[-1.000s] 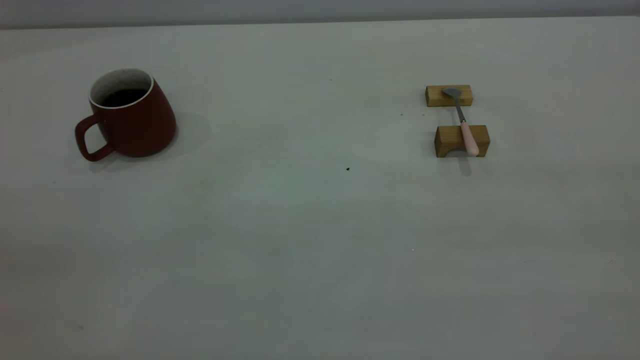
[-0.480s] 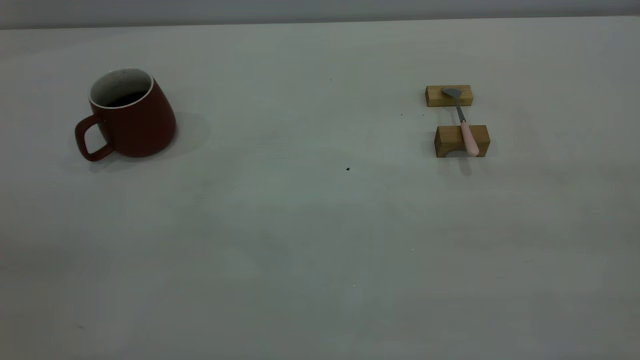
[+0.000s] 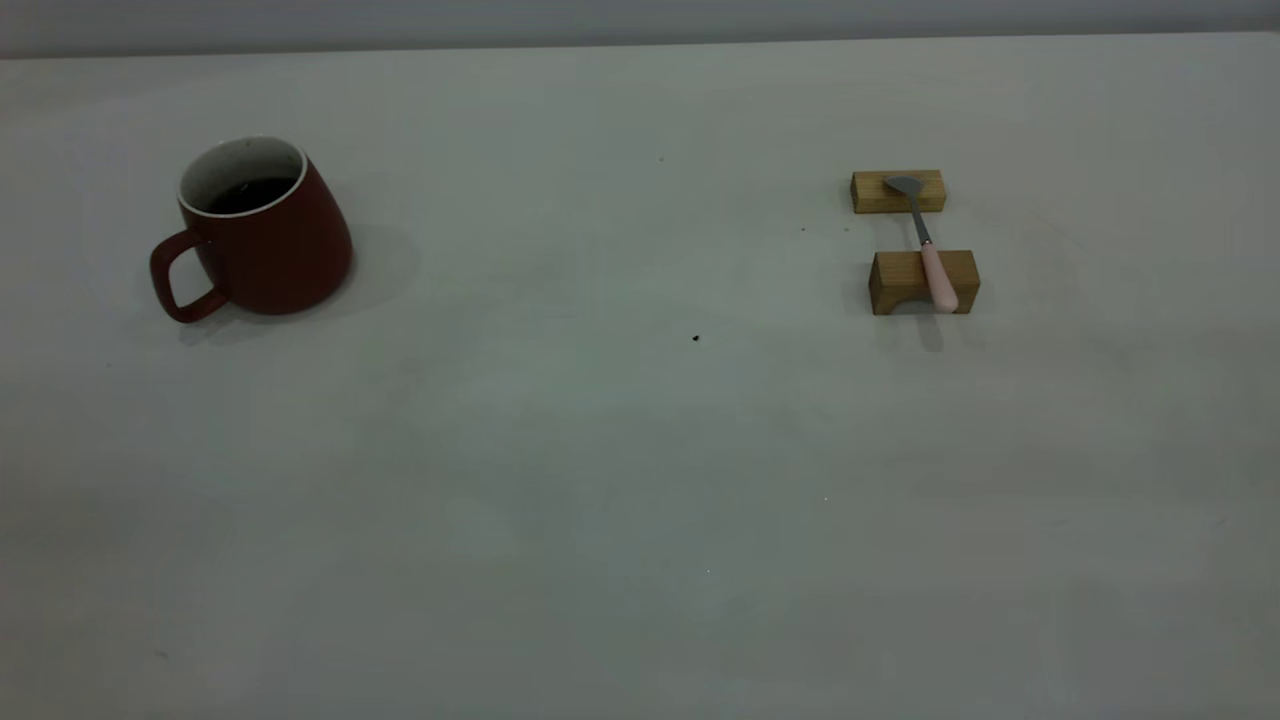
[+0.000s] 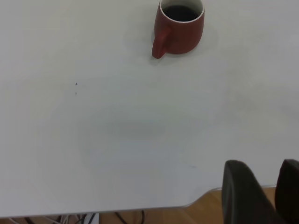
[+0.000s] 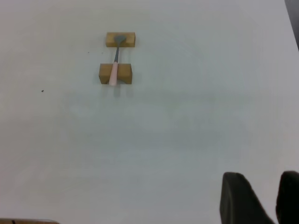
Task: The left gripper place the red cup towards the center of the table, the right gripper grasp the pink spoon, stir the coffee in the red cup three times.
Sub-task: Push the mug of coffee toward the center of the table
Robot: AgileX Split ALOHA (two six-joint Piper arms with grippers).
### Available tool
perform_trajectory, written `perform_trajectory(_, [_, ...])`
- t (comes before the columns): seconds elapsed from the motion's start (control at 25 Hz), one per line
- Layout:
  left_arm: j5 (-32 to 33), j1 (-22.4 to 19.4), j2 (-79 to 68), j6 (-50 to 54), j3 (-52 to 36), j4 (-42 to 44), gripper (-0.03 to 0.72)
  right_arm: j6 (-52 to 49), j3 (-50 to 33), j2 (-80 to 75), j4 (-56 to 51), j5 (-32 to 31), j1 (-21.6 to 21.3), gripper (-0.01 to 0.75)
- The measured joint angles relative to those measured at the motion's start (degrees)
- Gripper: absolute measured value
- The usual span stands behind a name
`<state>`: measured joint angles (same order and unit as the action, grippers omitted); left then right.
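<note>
The red cup (image 3: 262, 232) stands upright at the table's (image 3: 600, 450) left, its handle toward the front left and dark coffee (image 3: 248, 194) inside. It also shows in the left wrist view as the red cup (image 4: 180, 28), far from my left gripper (image 4: 273, 168), which hangs over the table's near edge with its fingertips part open and nothing between them. The pink spoon (image 3: 930, 250) lies across two wooden blocks at the right. In the right wrist view the pink spoon (image 5: 114, 65) lies far from my right gripper (image 5: 275, 179), which is also part open and empty. Neither arm shows in the exterior view.
Two tan wooden blocks (image 3: 898, 191) (image 3: 905, 282) carry the spoon, bowl on the far one, handle on the near one. A small dark speck (image 3: 696, 338) marks the table's middle. Wooden floor (image 4: 187, 214) shows past the table edge.
</note>
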<state>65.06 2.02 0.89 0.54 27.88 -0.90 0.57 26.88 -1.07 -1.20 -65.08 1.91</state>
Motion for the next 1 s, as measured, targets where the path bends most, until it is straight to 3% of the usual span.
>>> perform_trajectory(0.28, [-5.65, 0.00, -19.12, 1.23, 7.00, 0.06, 0.247, 0.00, 0.00, 0.00, 0.00, 0.00, 0.00, 0.239])
perform_trajectory(0.48, [-14.61, 0.00, -39.72, 0.09, 11.75, -0.18, 0.276, 0.00, 0.00, 0.00, 0.00, 0.00, 0.00, 0.239])
perform_trajectory(0.64, [-22.42, 0.00, -54.42, -4.06, 14.02, -0.38, 0.427, 0.00, 0.00, 0.00, 0.00, 0.00, 0.00, 0.239])
perform_trajectory(0.8, [-27.00, 0.00, -69.56, -8.33, 18.08, -0.43, 0.638, 0.00, 0.00, 0.00, 0.00, 0.00, 0.00, 0.239])
perform_trajectory(1.0, [-29.64, 0.00, -86.32, -14.44, 25.57, -1.04, 0.678, 0.00, 0.00, 0.00, 0.00, 0.00, 0.00, 0.239])
